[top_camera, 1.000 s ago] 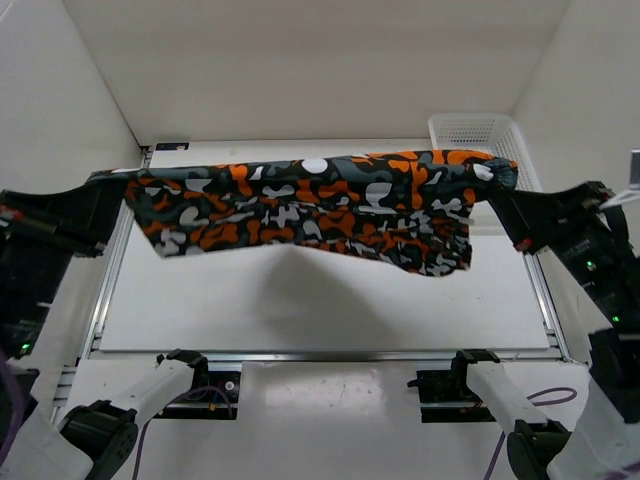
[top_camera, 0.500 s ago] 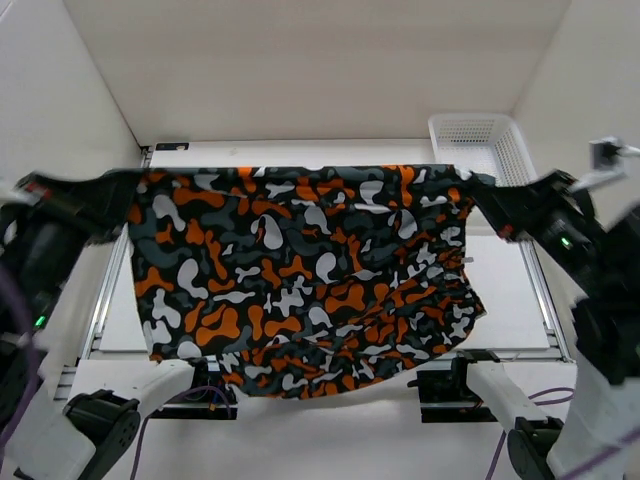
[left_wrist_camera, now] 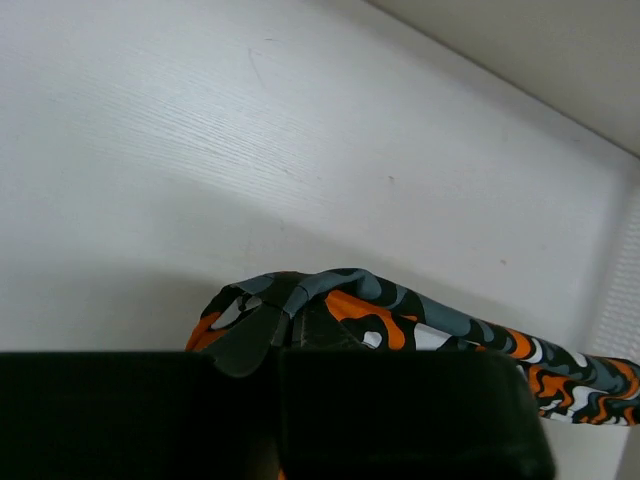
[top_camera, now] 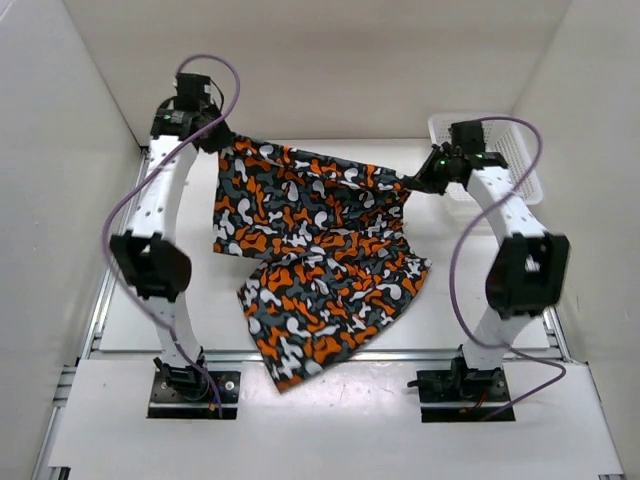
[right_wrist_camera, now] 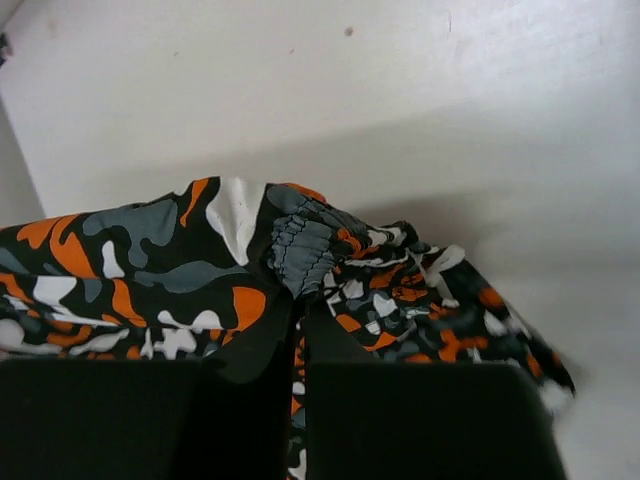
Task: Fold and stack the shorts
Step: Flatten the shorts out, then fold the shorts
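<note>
Left gripper (top_camera: 214, 137), upper left of the overhead view, is clamped on one corner of the shorts (top_camera: 320, 255); right gripper (top_camera: 418, 183), upper right, pinches the other. Cloth sags between them, trailing toward lower centre. Likely light, limp, slippery; the bunched corners seem the surest hold.

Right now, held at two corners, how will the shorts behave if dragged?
Probably floppy: the shorts sag and crease between the left tool and right tool. Likely light, held by two pinches. Dragged, the hem may bunch.
</note>
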`<state>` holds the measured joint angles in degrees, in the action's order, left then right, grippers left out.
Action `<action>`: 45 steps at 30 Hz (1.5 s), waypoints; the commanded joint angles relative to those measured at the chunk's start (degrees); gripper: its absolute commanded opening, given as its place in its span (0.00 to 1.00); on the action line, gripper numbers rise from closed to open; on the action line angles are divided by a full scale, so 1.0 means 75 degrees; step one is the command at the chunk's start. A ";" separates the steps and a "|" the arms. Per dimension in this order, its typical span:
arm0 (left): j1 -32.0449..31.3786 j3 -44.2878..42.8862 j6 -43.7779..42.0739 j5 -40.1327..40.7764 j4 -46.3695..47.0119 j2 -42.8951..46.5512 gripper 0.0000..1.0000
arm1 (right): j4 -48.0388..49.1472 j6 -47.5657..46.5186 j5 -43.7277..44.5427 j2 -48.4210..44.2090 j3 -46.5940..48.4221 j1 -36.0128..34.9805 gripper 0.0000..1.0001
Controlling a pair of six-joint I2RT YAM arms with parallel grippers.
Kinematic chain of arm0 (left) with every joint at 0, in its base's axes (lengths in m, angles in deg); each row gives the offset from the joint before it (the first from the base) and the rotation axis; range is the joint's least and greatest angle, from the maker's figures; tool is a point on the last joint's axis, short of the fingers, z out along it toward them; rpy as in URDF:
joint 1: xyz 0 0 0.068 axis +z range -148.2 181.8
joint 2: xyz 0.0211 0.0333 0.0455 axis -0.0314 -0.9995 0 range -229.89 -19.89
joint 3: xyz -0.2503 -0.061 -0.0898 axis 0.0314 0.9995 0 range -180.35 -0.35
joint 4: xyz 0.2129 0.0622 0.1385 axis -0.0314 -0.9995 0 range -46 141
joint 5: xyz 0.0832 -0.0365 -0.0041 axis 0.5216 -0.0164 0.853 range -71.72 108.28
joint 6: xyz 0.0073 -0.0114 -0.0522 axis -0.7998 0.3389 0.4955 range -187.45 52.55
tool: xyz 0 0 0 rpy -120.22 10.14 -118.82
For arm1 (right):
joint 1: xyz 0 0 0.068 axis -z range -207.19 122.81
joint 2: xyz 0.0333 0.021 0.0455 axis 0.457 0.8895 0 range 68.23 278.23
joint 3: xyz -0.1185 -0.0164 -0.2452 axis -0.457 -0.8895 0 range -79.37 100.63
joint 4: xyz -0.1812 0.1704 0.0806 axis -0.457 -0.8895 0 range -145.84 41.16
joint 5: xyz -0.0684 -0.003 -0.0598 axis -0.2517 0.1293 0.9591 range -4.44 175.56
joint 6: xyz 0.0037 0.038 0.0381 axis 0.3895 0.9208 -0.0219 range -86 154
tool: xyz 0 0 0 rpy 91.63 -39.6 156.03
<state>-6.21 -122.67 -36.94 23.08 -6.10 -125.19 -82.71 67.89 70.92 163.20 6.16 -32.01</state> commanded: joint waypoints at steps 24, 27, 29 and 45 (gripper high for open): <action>0.0928 0.3378 -0.0118 -0.1050 -0.0086 0.2481 0.10 | -0.0488 -0.0921 0.0931 0.0992 0.0785 0.0068 0.00; 0.0705 0.5325 0.0046 -0.1307 0.0102 0.3736 0.10 | -0.0559 -0.0839 0.1095 0.0196 -0.0398 0.0068 0.00; 0.0413 0.6416 0.0315 -0.1378 0.0102 0.4533 0.10 | -0.0559 -0.0699 0.1388 -0.0449 -0.1228 0.0139 0.00; -0.2258 0.9805 0.2296 -0.1026 0.0524 0.5286 0.10 | -0.0219 -0.0194 0.2396 -0.1027 -0.3037 0.0385 0.00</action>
<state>-21.40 -50.02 -22.52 11.67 -2.52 -85.43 -86.75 65.97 83.91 155.40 -16.20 -30.15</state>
